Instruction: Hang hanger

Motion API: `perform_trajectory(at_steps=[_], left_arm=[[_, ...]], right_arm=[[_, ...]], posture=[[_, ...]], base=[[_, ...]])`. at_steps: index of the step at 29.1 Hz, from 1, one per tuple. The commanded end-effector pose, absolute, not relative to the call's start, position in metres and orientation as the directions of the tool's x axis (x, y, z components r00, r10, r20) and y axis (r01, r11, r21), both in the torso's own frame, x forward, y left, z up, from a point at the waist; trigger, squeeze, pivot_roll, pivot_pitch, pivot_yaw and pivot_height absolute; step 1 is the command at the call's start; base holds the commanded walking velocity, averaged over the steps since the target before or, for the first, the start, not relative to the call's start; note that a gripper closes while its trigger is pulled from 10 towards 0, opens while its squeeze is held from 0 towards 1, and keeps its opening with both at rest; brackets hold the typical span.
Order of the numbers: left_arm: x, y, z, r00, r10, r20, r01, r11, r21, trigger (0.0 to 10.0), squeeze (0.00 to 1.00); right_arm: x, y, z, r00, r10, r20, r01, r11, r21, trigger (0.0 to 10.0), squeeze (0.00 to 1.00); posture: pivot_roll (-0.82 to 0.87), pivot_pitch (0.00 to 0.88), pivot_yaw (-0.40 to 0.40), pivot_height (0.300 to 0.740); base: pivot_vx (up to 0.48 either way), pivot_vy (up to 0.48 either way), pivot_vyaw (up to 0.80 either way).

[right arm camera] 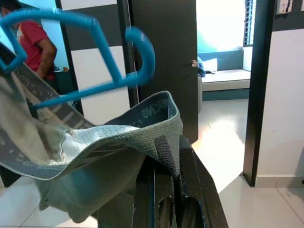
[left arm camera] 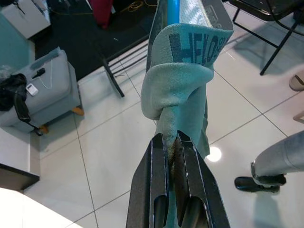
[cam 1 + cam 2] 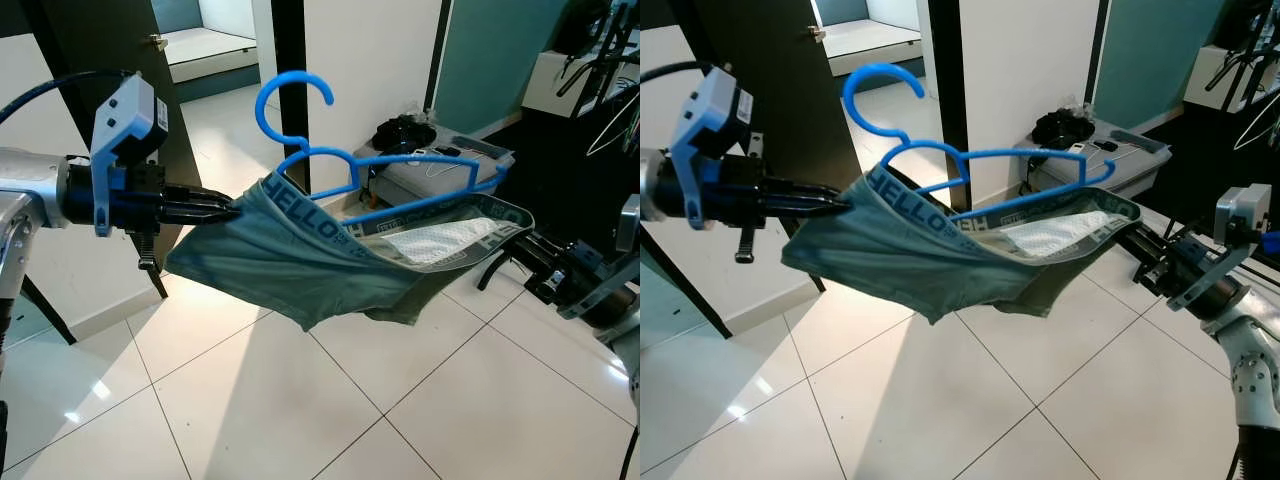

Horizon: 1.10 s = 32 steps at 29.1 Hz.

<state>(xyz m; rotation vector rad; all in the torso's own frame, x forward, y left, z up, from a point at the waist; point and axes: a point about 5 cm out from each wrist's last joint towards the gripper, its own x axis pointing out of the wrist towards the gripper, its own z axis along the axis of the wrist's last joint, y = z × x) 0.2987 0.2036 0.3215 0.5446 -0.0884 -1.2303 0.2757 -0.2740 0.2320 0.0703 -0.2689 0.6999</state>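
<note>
Left gripper (image 3: pixel 232 207) at nine o'clock pinches the green underwear's cloth below the waistband and right gripper (image 3: pixel 1137 240) at three o'clock pinches the waistband; blue hanger (image 3: pixel 370 175) sits threaded between them.

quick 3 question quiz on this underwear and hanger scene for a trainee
1. True or false: the blue hanger hangs on a rail.
2. What does the left gripper hold? A) the hanger's hook B) the cloth of the green underwear below the waistband C) nothing
3. Fill in: the right gripper grips the waistband's ____ end.

Key: 1 false, it sits in the stretched waistband in mid air; 2 B; 3 opposite.
</note>
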Motion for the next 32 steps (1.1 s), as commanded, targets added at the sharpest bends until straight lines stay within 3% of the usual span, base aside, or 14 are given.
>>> perform_trajectory(at_steps=[1,16,32], left_arm=[[0.296,0.208,0.320,0.358,-0.896,-0.264,0.869,0.216,0.446,10.0,0.00],[0.302,0.222,0.315,0.450,-0.840,-0.305,0.836,0.275,0.475,10.0,0.00],[0.299,0.208,0.285,0.379,-0.822,-0.424,0.886,0.191,0.421,10.0,0.00]], right_arm=[[0.276,-0.277,0.237,0.733,0.622,0.274,-0.638,0.769,-0.037,0.0,0.00],[0.269,-0.284,0.248,0.718,0.621,0.314,-0.643,0.765,-0.041,0.0,0.00],[0.281,-0.272,0.266,0.694,0.634,0.341,-0.643,0.759,-0.102,0.0,0.00]], posture=[[-0.02,0.000,0.029,0.740],[-0.02,0.000,0.028,0.740],[-0.02,0.000,0.030,0.740]], base=[[0.000,0.000,0.00],[0.000,0.000,0.00],[0.000,0.000,0.00]])
